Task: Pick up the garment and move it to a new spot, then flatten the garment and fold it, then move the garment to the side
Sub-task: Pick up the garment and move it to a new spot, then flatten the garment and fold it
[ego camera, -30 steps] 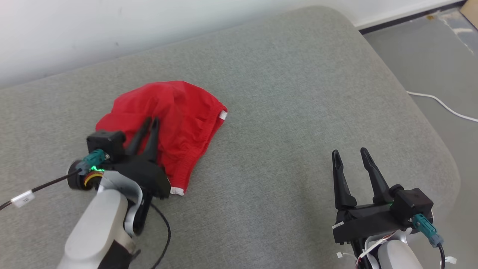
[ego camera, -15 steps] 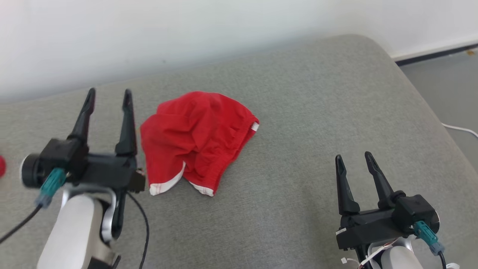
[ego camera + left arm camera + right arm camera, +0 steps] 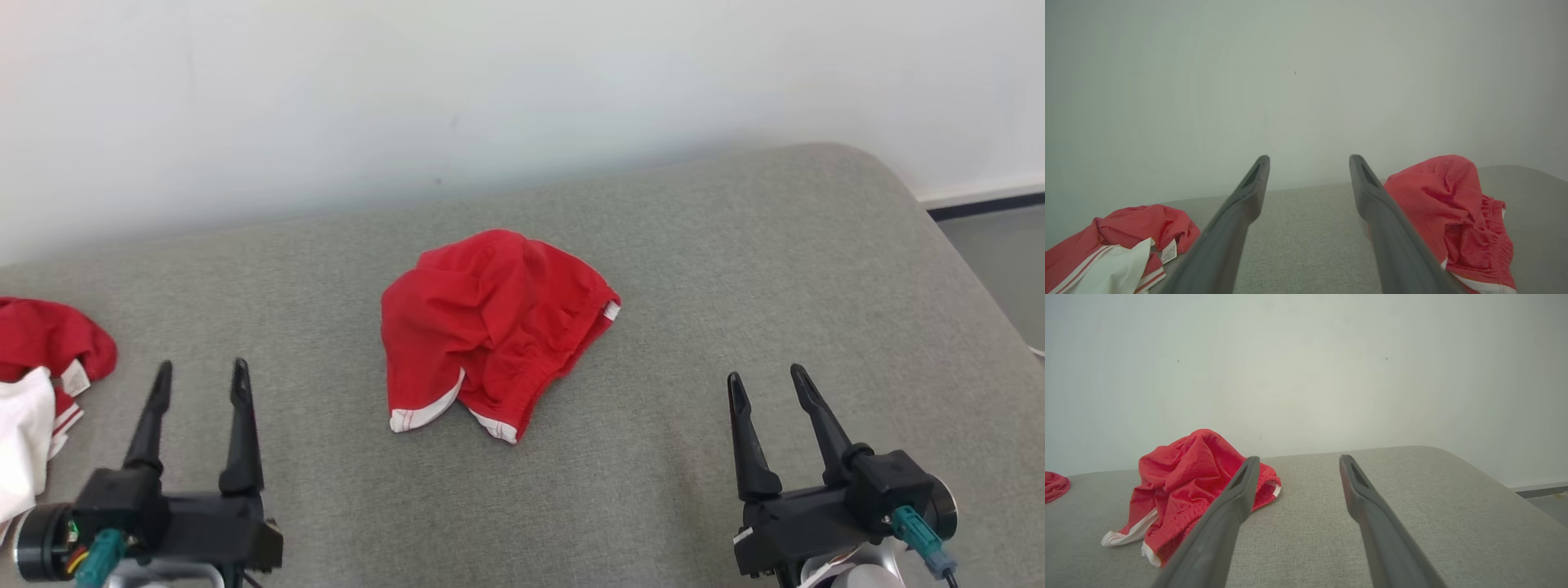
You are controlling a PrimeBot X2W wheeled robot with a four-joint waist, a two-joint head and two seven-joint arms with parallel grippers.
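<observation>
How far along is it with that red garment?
Looks done: the red garment lies alone in the middle of the grey cushion, apart from the clothes pile at the left. In hand: nothing; the left gripper and right gripper are open, short of it. Left: it is crumpled, so flattening, folding and moving aside remain.

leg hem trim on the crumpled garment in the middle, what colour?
White, on the red garment; its trim shows best in the head view.

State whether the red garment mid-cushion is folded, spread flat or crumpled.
Crumpled: the red garment lies in a bunched, creased heap on the grey cushion, white-trimmed hems sticking out unevenly; no tidy fold lines.
</observation>
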